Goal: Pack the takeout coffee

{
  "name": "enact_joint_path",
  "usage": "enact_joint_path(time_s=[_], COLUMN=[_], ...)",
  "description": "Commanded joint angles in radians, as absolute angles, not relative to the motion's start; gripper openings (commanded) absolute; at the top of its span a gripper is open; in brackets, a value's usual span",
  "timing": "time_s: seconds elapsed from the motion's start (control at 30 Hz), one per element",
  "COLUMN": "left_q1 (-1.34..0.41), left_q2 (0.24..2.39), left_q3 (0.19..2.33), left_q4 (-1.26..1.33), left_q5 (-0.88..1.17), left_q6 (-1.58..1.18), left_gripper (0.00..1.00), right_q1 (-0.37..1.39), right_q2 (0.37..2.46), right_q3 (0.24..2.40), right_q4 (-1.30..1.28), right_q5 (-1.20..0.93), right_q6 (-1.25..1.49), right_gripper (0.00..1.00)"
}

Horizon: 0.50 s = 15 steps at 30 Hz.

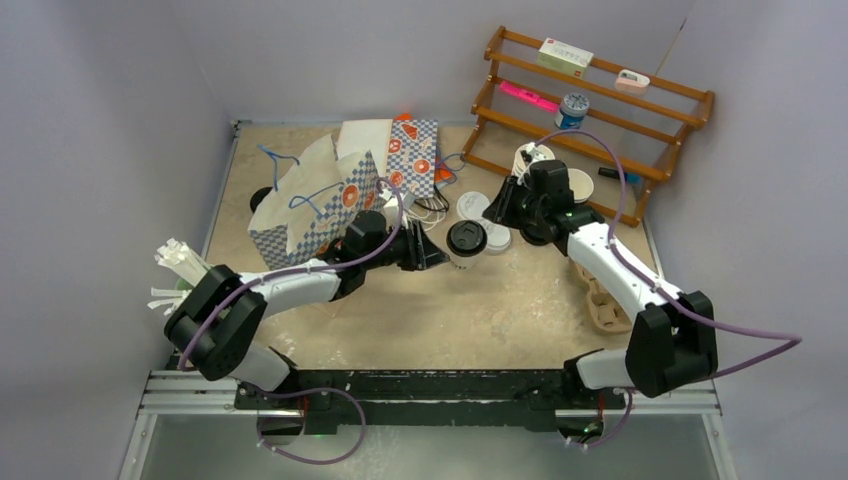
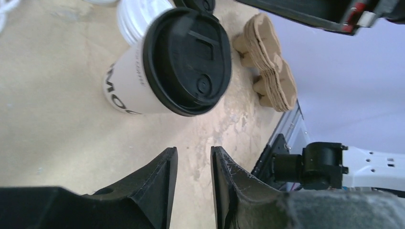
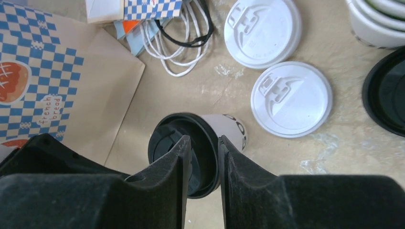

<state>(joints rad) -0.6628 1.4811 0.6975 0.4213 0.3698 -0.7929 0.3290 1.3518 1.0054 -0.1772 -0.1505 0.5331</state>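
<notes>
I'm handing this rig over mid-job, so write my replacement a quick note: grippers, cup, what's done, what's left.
Left gripper: jaws narrowly apart, empty, pointing at the lidded cup.
Right gripper: jaws narrow over that cup's lid; grip unclear.
Cup stands on the table, outside the open checked bag.
Done: lid on.
To do: get the cup into the bag.

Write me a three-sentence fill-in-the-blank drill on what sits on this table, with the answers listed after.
1. The small pale paper cup wears a round plastic sip lid coloured ____.
2. In the right wrist view, the loose round white plastic lids lying flat on the table number ____.
3. The open blue-and-white checkered paper bag has cord handles coloured ____.
Missing words: black; two; blue.
</notes>
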Motion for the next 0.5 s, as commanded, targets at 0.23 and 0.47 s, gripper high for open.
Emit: enact_joint_path(time_s=[0.23,0.47], left_q1=[-0.681,-0.681], left_q2=[1.571,1.618], left_q3=[0.703,0.702], left_q4=[0.62,0.686], left_q5=[0.375,0.406], left_q6=[-0.878,-0.907], left_gripper=[0.3,0.29], right_q1=[0.315,0.309], right_q2=[1.377,1.379], right_q3=[0.965,0.954], right_q4=[-0.137,-0.145], right_q5=[-0.225,-0.204], right_q6=[0.535,0.524], right_gripper=[0.26,0.2])
